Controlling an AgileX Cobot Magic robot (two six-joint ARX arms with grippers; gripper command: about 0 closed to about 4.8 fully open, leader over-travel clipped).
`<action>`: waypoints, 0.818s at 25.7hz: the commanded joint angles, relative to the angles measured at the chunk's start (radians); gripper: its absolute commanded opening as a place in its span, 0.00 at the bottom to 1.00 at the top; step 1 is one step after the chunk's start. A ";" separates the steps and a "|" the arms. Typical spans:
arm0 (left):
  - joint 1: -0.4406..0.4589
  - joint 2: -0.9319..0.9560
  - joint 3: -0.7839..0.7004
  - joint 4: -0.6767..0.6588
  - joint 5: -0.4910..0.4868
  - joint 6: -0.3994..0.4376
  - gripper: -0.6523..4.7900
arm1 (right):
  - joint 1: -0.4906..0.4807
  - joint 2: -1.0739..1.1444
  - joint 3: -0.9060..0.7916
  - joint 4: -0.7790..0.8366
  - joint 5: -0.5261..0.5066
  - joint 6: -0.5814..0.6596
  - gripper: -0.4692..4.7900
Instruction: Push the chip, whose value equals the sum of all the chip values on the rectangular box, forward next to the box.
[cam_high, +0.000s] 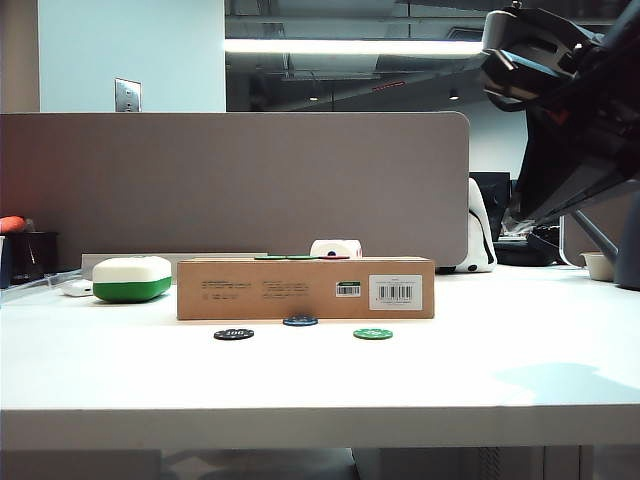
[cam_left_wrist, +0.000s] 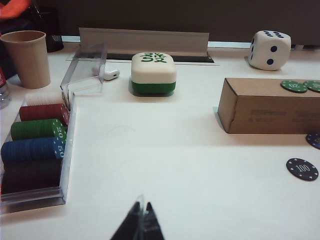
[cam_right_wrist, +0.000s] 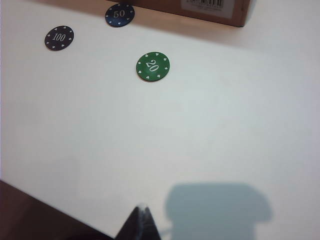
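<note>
The blue chip (cam_high: 300, 321), marked 50 (cam_right_wrist: 119, 14), lies flat right at the front wall of the brown rectangular box (cam_high: 305, 288), and only its edge shows in the left wrist view (cam_left_wrist: 315, 140). Two green chips (cam_left_wrist: 293, 86) rest on the box top (cam_left_wrist: 270, 107). My right gripper (cam_right_wrist: 141, 210) is shut and empty, hovering high above the table's front edge, well back from the chip. My left gripper (cam_left_wrist: 142, 210) is shut too, above bare table left of the box. The right arm (cam_high: 560, 90) hangs raised at the upper right.
A black 100 chip (cam_high: 233, 334) and a green 20 chip (cam_high: 372, 334) lie in front of the box, either side of the blue one. A white-and-green case (cam_high: 132, 279), a die (cam_left_wrist: 269, 49), a paper cup (cam_left_wrist: 26, 57) and a clear chip tray (cam_left_wrist: 35, 150) stand to the left and behind.
</note>
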 joint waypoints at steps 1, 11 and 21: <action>-0.002 0.000 0.002 0.015 -0.004 0.002 0.11 | 0.000 -0.003 0.003 0.009 0.002 0.000 0.08; -0.002 0.000 0.002 0.009 -0.003 0.041 0.11 | 0.000 -0.003 0.003 0.009 0.002 0.000 0.08; -0.002 0.000 0.002 0.009 -0.003 0.034 0.11 | 0.000 -0.003 0.003 0.009 0.002 0.000 0.08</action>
